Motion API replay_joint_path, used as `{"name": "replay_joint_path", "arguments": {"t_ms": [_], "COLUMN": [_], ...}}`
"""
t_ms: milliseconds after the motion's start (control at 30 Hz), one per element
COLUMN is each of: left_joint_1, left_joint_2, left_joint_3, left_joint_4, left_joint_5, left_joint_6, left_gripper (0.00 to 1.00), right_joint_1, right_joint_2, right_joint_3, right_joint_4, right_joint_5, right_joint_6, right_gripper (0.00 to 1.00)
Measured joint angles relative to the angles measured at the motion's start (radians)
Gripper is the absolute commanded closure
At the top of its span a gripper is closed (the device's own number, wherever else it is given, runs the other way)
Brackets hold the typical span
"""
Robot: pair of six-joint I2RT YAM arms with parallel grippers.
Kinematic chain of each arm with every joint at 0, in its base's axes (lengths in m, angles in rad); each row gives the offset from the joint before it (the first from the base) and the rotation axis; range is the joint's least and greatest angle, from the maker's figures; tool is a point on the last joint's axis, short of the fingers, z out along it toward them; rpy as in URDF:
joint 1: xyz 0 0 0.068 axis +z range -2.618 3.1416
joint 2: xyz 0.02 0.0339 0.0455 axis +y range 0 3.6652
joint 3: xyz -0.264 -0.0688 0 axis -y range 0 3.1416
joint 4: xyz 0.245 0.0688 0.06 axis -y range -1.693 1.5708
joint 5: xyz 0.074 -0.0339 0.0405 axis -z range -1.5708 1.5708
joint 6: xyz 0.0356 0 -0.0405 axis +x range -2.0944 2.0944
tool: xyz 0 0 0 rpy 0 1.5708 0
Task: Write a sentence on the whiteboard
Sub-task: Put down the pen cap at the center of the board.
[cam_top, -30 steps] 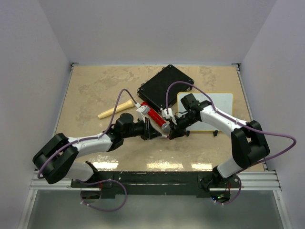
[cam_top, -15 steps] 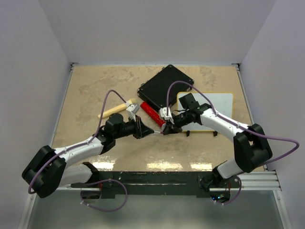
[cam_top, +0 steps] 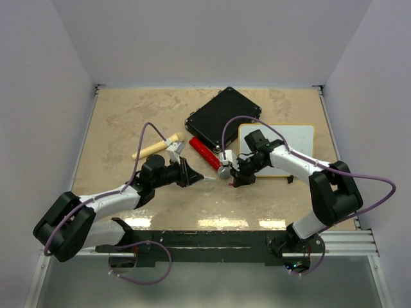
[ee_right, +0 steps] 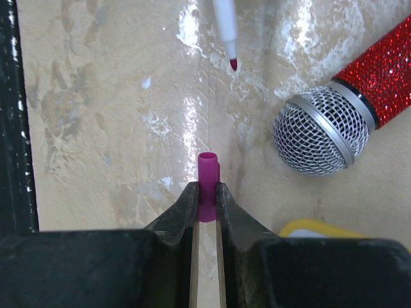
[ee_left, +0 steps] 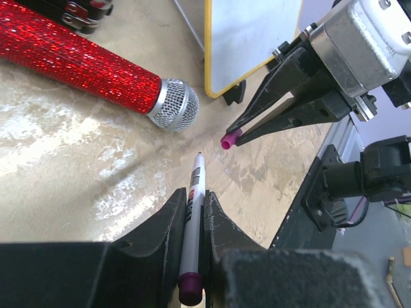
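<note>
The whiteboard (cam_top: pixel 292 142), white with a yellow rim, lies at the right, partly under my right arm. No writing shows on it. It also shows in the left wrist view (ee_left: pixel 250 38), and its corner shows in the right wrist view (ee_right: pixel 308 228). My left gripper (cam_top: pixel 192 174) (ee_left: pixel 192 208) is shut on a white marker (ee_left: pixel 194 192). The marker is uncapped and its tip (ee_right: pixel 226 25) points at my right gripper. My right gripper (cam_top: pixel 233 178) (ee_right: pixel 206 192) is shut on the magenta marker cap (ee_right: pixel 207 176) (ee_left: pixel 228 139), low over the table, a short gap from the tip.
A red glitter microphone (cam_top: pixel 207 154) (ee_left: pixel 83 64) lies between the grippers and the black case (cam_top: pixel 223 117), with its mesh head (ee_right: pixel 321 131) close to my right gripper. A wooden handle (cam_top: pixel 154 147) lies at the left of the table.
The grippers were together by the microphone. My left gripper has pulled back left with the marker, and the cap has stayed in my right gripper, which moved slightly lower.
</note>
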Motion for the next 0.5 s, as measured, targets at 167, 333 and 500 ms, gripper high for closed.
{"name": "replay_joint_path", "arguments": {"t_ms": [167, 333, 500], "left_joint_1": [0.000, 0.000, 0.000], "left_joint_2": [-0.067, -0.183, -0.244], "left_joint_3": [0.000, 0.002, 0.058], "left_joint_4": [-0.079, -0.152, -0.253], "left_joint_5": [-0.058, -0.123, -0.161], "left_joint_6": [0.024, 0.050, 0.095], "left_gripper": [1.00, 1.00, 1.00], "right_joint_1": [0.000, 0.000, 0.000], "right_joint_2": [-0.003, -0.012, -0.014], "right_joint_3": [-0.007, -0.041, -0.056], "right_joint_4": [0.001, -0.002, -0.013], "right_joint_5": [0.090, 0.190, 0.244], "right_joint_6": [0.000, -0.008, -0.018], "right_gripper": [0.77, 0.67, 0.48]}}
